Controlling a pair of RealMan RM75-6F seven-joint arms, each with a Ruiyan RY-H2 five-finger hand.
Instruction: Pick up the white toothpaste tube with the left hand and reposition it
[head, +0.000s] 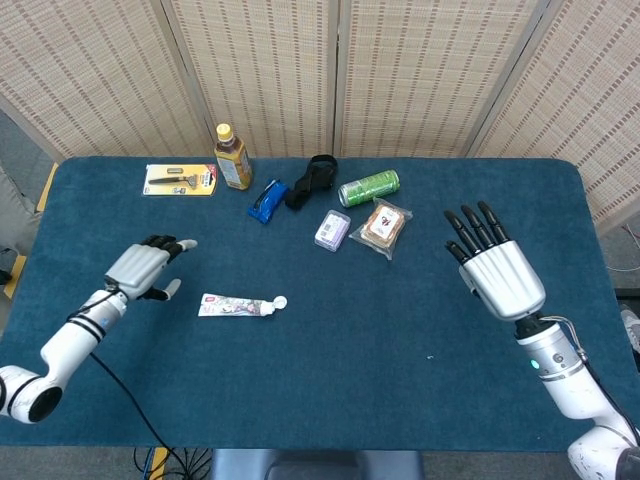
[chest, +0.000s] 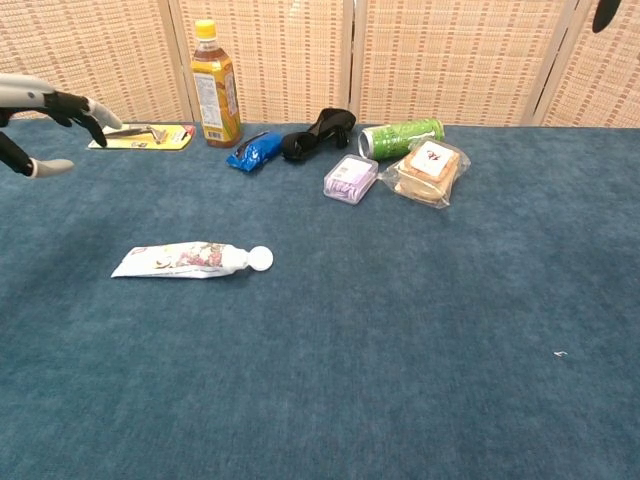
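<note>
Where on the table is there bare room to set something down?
Open cloth lies in front of the toothpaste tube and across to the right hand. The back is crowded from the razor pack to the wrapped sandwich.

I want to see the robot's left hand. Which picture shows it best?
The head view. There the whole left hand shows above the table, fingers apart and holding nothing, left of the white toothpaste tube. The chest view catches only its fingertips at the left edge.
</note>
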